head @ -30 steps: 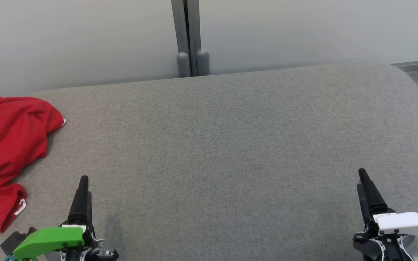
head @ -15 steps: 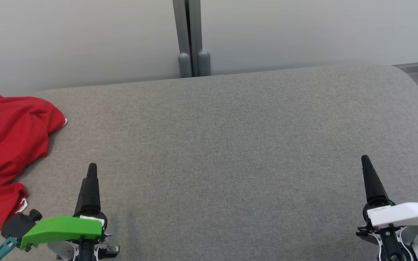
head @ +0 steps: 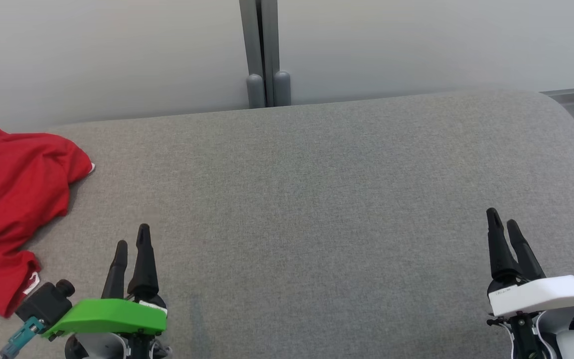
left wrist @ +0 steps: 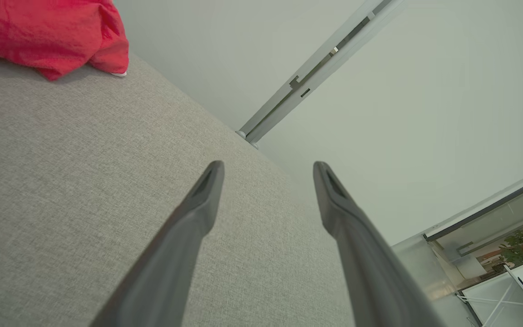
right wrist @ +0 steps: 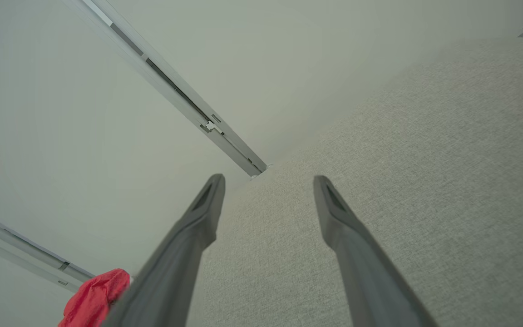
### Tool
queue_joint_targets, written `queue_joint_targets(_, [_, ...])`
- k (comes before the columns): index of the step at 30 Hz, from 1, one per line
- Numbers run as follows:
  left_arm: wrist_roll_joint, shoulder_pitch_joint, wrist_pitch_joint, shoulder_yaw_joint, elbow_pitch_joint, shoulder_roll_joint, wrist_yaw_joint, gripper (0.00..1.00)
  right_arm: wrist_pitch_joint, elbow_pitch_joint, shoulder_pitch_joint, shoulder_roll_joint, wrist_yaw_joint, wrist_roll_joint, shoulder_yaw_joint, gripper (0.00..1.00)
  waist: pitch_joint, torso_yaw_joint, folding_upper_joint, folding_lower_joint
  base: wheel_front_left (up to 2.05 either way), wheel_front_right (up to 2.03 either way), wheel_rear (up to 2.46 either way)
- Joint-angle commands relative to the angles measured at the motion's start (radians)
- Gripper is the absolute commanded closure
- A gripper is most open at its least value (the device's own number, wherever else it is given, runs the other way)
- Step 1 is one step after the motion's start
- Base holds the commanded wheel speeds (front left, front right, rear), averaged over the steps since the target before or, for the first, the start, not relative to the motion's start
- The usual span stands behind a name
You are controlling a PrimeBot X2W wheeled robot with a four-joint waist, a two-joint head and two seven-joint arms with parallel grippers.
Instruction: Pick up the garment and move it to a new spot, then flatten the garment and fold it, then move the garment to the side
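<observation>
Grey cushion [head: 317, 199] runs wide open through the middle; red garment [head: 13, 199] bunched at nine o'clock, cut off at frame's edge. Left gripper [head: 132, 236] and right gripper [head: 502, 217]: jaws spread, gripping nothing.

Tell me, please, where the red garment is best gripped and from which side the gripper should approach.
Probably grip the red garment at its right-hand fold, which bulges up off the grey cushion rather than lying flat. Come from its right, across the bare cushion, with the open left gripper, the nearer one, so that the fingers straddle that fold.
</observation>
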Motion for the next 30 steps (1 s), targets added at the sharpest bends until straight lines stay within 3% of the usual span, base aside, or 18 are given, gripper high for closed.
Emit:
queue_joint_targets(1, [0.038,-0.001,-0.009,-0.003,-0.016,0.007,0.004,0.0,-0.011,-0.02,0.002,-0.007,0.0,-0.04,0.002,0.0,0.0,0.0,-0.0001,0.0,0.0,0.0,0.0])
queue_joint_targets(15, [0.245,0.035,-0.049,-0.016,-0.003,0.009,0.009,0.0,-0.052,0.014,0.02,-0.009,0.0,-0.26,0.042,0.0,-0.005,0.002,-0.0001,0.0,0.0,0.0,0.0])
queue_joint_targets(30, [0.374,0.055,-0.087,-0.024,0.027,0.01,0.007,0.0,-0.09,0.039,0.028,-0.01,0.0,-0.426,0.049,0.0,-0.011,0.005,-0.0001,0.0,0.0,0.0,0.0])
